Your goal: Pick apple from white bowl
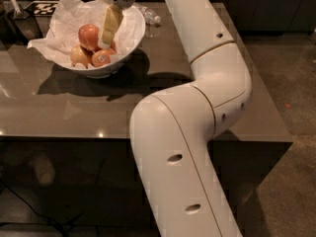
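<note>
The white bowl (132, 42) stands at the far left of the dark table, lined with crumpled white paper. The apple (88, 35), large, round and red-orange, lies in it toward the back. A smaller orange-red apple with a sticker (100, 58) and a yellowish apple (79, 57) lie in front of it. My gripper (105, 42) reaches down into the bowl from above, just right of the apple and close against it, above the sticker apple. It holds nothing that I can see.
A clear plastic bottle (150, 18) lies on the table (74, 107) behind the bowl's right side. Dark items (19, 21) and a black-and-white tag (42, 6) sit at the far left. My white arm (197, 107) spans the table's right half to the front edge.
</note>
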Controlling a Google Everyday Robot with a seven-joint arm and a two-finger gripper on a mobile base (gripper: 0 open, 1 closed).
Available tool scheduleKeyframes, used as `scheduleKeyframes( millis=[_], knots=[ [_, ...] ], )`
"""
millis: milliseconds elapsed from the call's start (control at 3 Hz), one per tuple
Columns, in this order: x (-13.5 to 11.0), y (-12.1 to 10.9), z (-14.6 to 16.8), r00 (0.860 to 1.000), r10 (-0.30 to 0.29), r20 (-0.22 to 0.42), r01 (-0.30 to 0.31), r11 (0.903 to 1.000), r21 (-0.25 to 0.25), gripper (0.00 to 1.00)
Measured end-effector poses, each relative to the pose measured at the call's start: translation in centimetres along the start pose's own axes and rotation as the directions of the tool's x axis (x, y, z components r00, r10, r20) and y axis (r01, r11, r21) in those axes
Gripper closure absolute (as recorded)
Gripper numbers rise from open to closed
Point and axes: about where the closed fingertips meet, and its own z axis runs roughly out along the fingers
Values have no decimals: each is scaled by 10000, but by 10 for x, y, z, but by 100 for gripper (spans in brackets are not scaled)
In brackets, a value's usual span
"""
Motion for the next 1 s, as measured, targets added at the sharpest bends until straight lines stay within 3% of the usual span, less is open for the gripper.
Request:
scheduleKeyframes(
  millis=[333,1000],
  knots=[
    [-4,-7,4,9999,11,124,-14,9997,225,0],
    [-6,-10,47,9999,92,-133,-95,9997,-235,0]
  ],
)
